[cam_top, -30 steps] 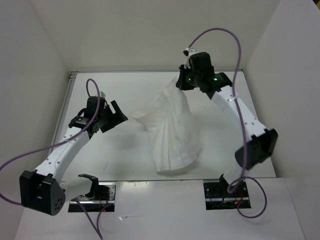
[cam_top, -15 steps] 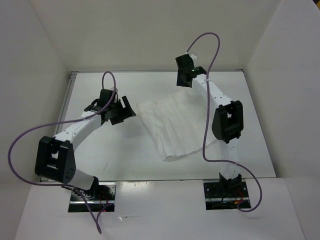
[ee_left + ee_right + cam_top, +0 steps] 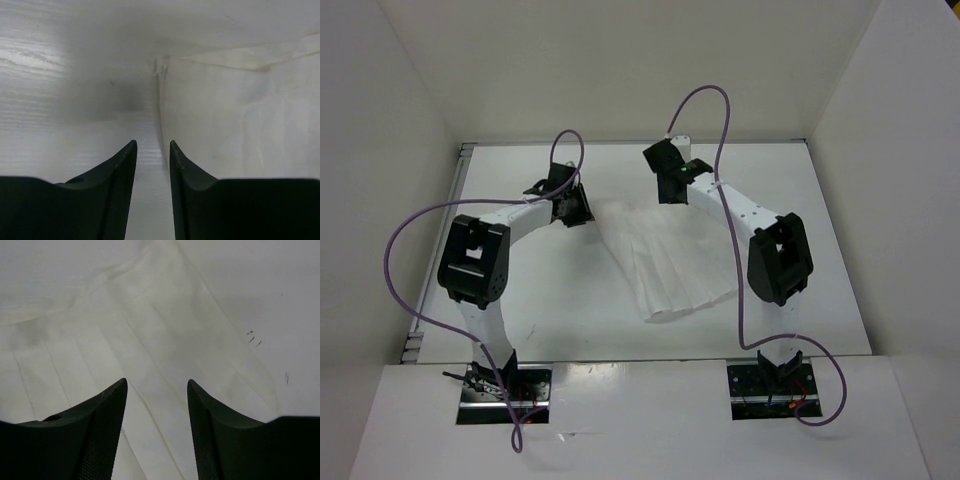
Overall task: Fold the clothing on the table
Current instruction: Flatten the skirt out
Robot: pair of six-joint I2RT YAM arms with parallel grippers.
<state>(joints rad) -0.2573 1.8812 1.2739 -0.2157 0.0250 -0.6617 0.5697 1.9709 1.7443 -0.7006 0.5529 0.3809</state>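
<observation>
One clothing (image 3: pixel 672 262) item: white, pleated, lying flat and fanned out on the counter (image 3: pixel 535 300). Two arms (image 3: pixel 475 262), two purple cables (image 3: pixel 720 100), one per arm. Both sets of fingers sit at the garment's far edge, one at each far corner, with the cloth spreading between them and toward the bases.

Left fingers (image 3: pixel 117 172): two black tips, narrow gap, apart. Cloth corner just ahead and to the right of them, its side edge running down toward the gap. Nothing visibly pinched.

Right fingers (image 3: pixel 107 415): two tips spread wide, holding nothing. Pleats directly below and ahead of them. Bare counter to the right, with a few small dark marks (image 3: pixel 252 337).
</observation>
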